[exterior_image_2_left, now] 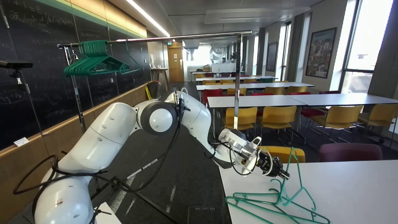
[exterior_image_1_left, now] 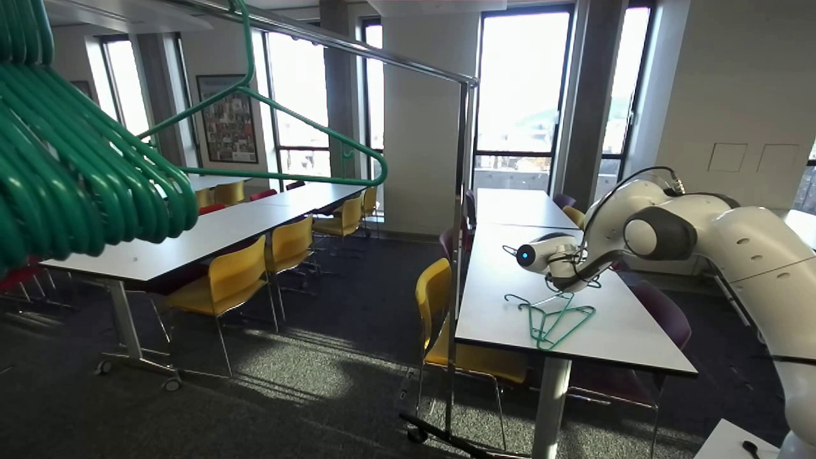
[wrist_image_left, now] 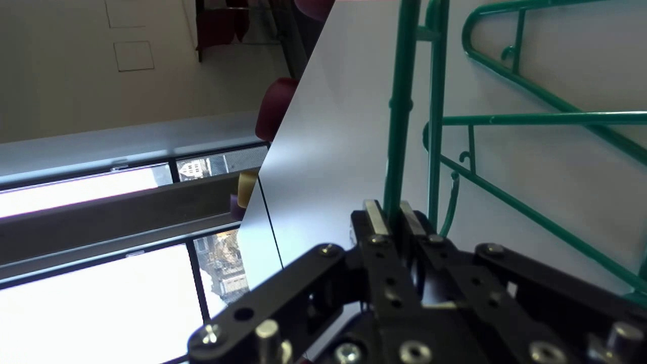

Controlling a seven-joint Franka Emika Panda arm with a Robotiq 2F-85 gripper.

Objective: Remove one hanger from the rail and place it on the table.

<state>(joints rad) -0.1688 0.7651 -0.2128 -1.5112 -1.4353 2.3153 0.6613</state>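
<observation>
Green and thin, a triangular clothes hanger [wrist_image_left: 401,103] is pinched in the black metal claw [wrist_image_left: 393,217], whose two fingertips [wrist_image_left: 375,218] press one bar from either side at the lower middle of the wrist view. At the lower right of the frame in an exterior view, that hanger stands tilted, its hook pointing down toward the long, white-topped rectangular table [exterior_image_2_left: 363,186]; whether it touches what lies below cannot be told. At least two matching green hangers [wrist_image_left: 541,119] lie overlapping on the table, and in both exterior views they reach close to its end edge. White surface runs on past them toward the right of the frame in an exterior view, leaving room there. A purple chair [exterior_image_2_left: 349,152] and a yellow chair [exterior_image_2_left: 276,152] show their backs just beyond the table's upper edge. In an exterior view a slim metal upright pole [exterior_image_1_left: 461,191] passes the table's left corner. It carries the silver-grey horizontal metal rail [exterior_image_1_left: 357,47] across the upper part of the frame; at upper left hang a packed bunch of green hangers [exterior_image_1_left: 83,159] and, apart from them, a lone green hanger [exterior_image_1_left: 280,175].
</observation>
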